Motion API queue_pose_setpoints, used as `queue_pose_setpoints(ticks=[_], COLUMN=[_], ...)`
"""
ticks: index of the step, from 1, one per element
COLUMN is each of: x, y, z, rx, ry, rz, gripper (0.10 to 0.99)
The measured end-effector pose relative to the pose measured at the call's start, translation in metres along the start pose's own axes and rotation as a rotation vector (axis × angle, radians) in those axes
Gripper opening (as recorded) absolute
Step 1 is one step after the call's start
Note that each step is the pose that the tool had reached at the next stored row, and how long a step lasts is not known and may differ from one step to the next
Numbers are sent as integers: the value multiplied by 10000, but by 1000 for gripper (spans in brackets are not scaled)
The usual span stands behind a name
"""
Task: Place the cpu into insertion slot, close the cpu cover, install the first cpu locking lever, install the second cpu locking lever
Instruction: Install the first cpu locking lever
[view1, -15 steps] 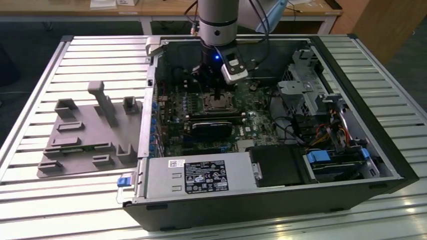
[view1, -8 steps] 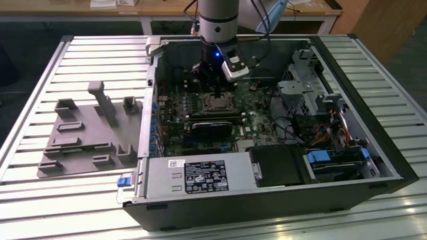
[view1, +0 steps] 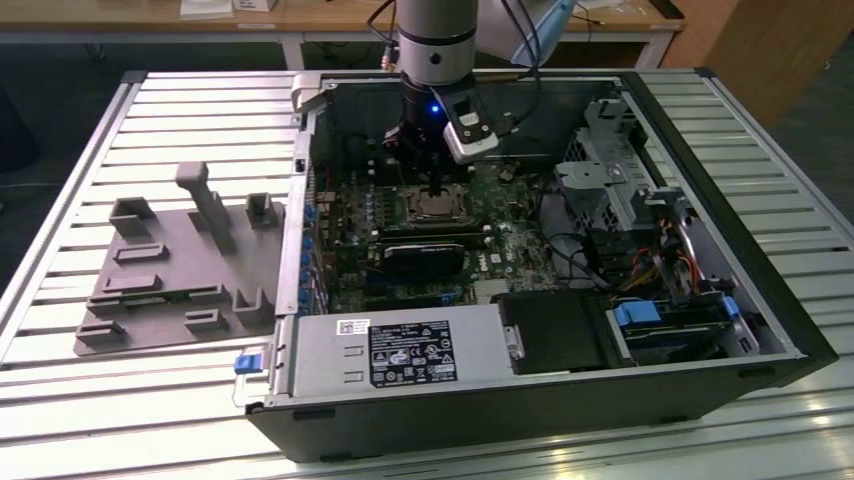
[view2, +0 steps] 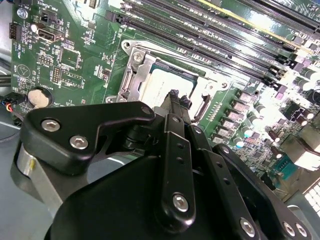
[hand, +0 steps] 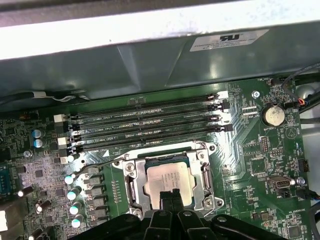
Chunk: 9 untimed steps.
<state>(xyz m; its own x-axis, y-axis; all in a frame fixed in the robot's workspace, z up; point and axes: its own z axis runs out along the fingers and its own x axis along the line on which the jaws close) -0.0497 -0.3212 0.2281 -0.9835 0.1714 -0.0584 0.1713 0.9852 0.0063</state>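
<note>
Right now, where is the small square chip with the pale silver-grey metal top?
In the first wrist view the cpu lies in the insertion slot on the green circuit board, beside the long black slots, near the gripper.

Grey fixture block (view1: 167, 285) on slatted table (view1: 120, 420), memory slots (hand: 150, 125), coin battery (hand: 273, 116)

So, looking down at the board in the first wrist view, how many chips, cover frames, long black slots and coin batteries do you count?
chip: 1
metal cover frame: 1
long black slots: 4
coin battery: 1
Total: 7
</note>
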Motion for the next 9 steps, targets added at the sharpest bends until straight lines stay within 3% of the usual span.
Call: queue_pose_setpoints(ticks=[5,9], x=[2,62], y=[0,-11], z=[0,-4], rx=[0,0], ry=[1,-2], rz=[-6,-6], gripper=[102,102])
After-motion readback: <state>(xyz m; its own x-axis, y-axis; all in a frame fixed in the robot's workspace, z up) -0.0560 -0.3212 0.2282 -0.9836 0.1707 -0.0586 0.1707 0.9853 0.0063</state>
